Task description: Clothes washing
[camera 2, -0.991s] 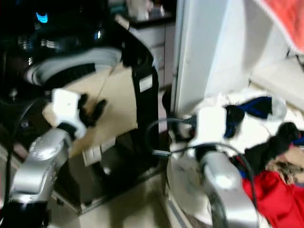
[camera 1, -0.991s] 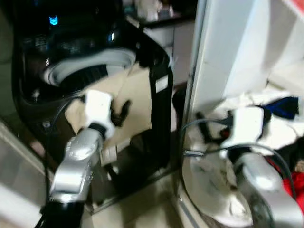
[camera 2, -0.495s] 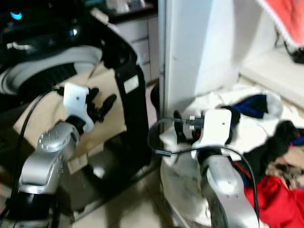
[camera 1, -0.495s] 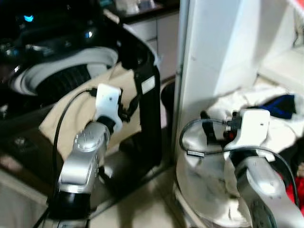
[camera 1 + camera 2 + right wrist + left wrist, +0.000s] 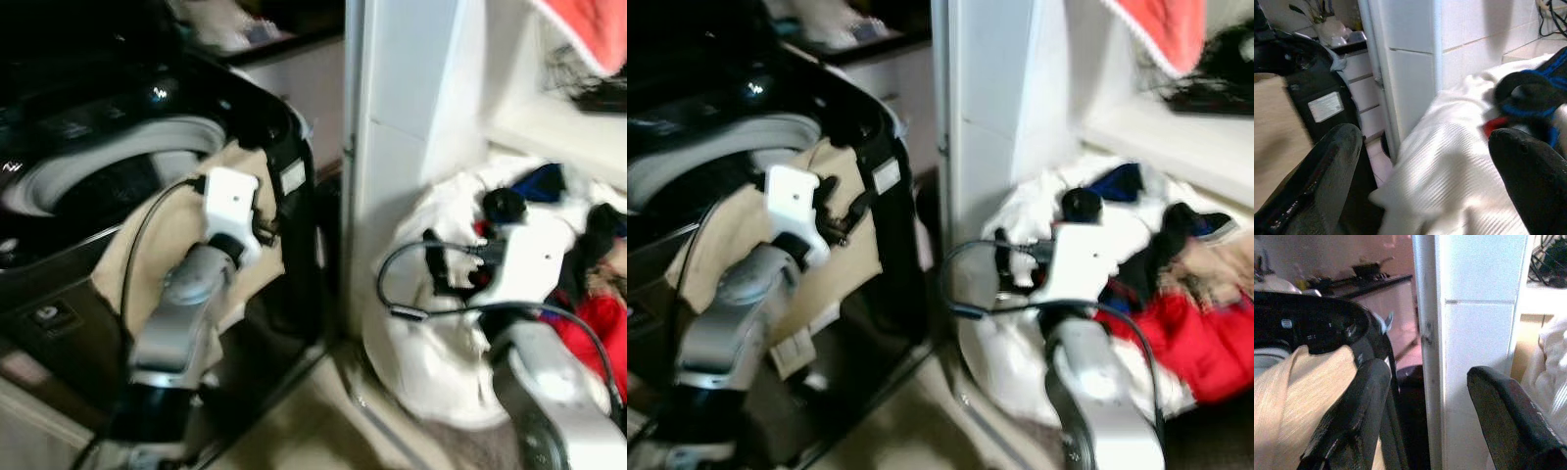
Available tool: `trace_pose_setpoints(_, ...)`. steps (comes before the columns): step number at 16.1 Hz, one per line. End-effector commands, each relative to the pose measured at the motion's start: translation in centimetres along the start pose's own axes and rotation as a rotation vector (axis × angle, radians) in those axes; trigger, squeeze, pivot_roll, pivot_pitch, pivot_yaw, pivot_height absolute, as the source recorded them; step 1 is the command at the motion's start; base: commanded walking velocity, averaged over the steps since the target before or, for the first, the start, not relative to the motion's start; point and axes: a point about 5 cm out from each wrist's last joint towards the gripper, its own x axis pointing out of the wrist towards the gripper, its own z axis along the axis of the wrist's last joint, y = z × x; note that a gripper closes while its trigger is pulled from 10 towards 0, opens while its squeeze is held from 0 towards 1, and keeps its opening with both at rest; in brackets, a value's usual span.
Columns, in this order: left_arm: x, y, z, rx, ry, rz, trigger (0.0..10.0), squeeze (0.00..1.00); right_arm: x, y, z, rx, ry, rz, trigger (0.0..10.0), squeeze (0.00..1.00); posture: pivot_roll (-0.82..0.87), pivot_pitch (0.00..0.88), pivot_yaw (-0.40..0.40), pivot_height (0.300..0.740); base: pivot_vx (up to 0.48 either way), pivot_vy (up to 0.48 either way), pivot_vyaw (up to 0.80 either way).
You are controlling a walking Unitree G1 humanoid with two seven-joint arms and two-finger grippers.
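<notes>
Laundry lies heaped just right of the white pillar; a beige cloth hangs over the black washing machine left of it. Left gripper, fingers spread, hovers beside the cloth. Right gripper, also spread, hovers over the heap's white fabric.

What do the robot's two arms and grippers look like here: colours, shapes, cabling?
Both arms are rounded silver tubes ending in a boxy white wrist block. Each carries a looping black cable. The left gripper and right gripper each have two long, matte black fingers with blunt rounded tips.
</notes>
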Motion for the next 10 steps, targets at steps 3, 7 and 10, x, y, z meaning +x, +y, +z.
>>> trace_pose_setpoints(3, 0.25, -0.16, 0.24, 0.001, -0.007, -0.012, 10.0, 0.0, -0.13, -0.31, 0.44, -0.007, -0.01, -0.013, 10.0, 0.0, -0.19, 0.0, 0.1, 0.74, 0.0, 0.437, -0.73)
trace_pose_setpoints(7, 0.12, -0.28, 0.13, 0.036, 0.007, 0.032, 10.0, 0.0, 0.08, -0.55, 0.44, -0.032, -0.008, -0.013, 10.0, 0.0, -0.19, 0.0, 0.091, 0.74, 0.0, -0.36, 0.0)
trace_pose_setpoints(10, -0.16, -0.51, -0.33, -0.022, 0.032, 0.026, 10.0, 0.0, 0.27, -0.64, 0.19, -0.072, 0.011, 0.017, 10.0, 0.0, -0.19, 0.0, 0.085, 0.74, 0.0, 0.0, 0.0)
